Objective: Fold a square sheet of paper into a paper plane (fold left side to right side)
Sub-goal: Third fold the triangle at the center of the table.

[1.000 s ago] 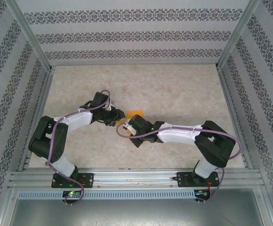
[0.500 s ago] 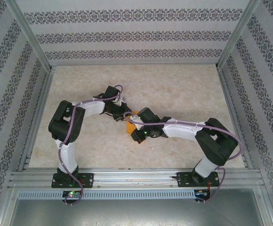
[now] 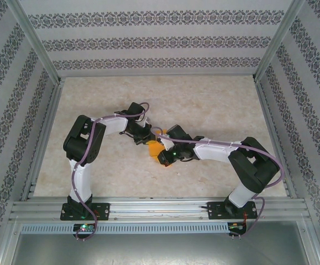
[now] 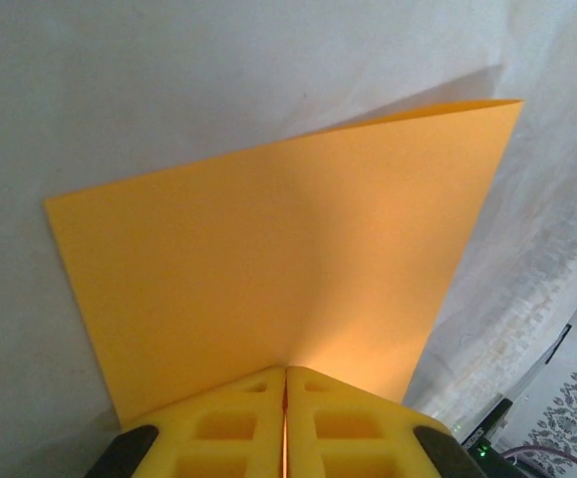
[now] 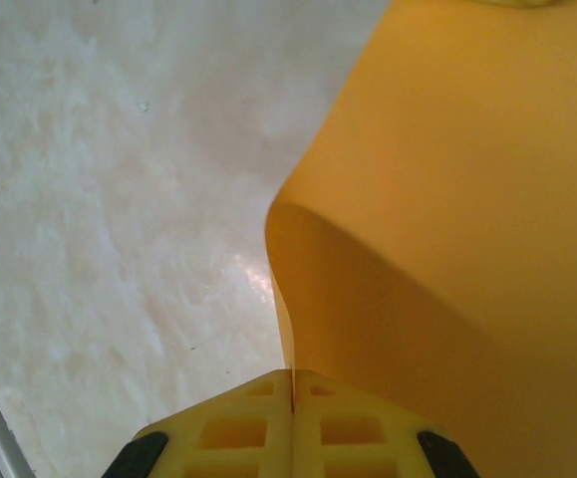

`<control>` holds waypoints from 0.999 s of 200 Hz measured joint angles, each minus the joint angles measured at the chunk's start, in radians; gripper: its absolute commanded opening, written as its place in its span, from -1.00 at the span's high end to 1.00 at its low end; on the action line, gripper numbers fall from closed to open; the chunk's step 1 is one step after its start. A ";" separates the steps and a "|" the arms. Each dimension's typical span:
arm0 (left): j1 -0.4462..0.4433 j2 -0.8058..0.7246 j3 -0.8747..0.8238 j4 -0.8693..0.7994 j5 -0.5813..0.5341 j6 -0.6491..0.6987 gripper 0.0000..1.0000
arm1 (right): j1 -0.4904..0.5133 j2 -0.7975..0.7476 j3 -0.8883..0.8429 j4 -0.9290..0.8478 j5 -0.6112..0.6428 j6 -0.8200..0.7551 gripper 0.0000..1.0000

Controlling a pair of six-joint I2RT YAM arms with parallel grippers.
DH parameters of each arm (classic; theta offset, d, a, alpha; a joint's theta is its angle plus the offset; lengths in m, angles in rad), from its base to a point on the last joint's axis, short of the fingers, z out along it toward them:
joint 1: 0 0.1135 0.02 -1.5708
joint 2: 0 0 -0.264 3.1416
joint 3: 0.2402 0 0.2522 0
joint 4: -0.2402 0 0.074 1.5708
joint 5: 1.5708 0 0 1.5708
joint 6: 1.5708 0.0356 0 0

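Note:
The square sheet of paper (image 3: 153, 148) is thin, matte and orange, resting on the table's middle with only the part in the right gripper lifted. In the left wrist view the sheet (image 4: 278, 239) spreads wide ahead with one far corner raised, and my left gripper (image 4: 286, 370) is shut on its near edge. In the right wrist view the sheet (image 5: 447, 199) bends over in a soft curve without a sharp crease, and my right gripper (image 5: 292, 374) is shut on its edge. From above, the left gripper (image 3: 148, 137) and right gripper (image 3: 161, 153) sit close together. The sheet has no dart outline.
The pale marbled tabletop (image 3: 204, 105) lies open behind and to both sides of the arms. Aluminium frame rails (image 3: 154, 208) run along the near edge, and patterned walls (image 3: 160, 41) enclose the cell. A purple cable (image 3: 173, 141) loops over the right arm near the paper.
My left arm swung in and to the right, and its jaws closed on the paper. The right gripper shifted slightly right and nearer. The sheet went from lying flatter to being bent between them.

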 measured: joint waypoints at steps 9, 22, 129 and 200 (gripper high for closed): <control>0.000 0.000 0.002 -0.003 0.000 0.004 0.84 | -0.009 0.000 -0.002 0.000 0.000 0.008 1.00; 0.000 0.002 0.002 -0.004 0.000 0.008 0.85 | -0.017 0.000 -0.003 0.000 0.000 0.021 1.00; -0.006 0.008 0.025 -0.036 -0.015 0.031 0.87 | -0.074 0.002 0.007 -0.021 0.056 0.057 1.00; -0.007 0.010 0.028 -0.042 -0.018 0.033 0.87 | -0.075 0.025 0.030 -0.032 0.106 0.056 1.00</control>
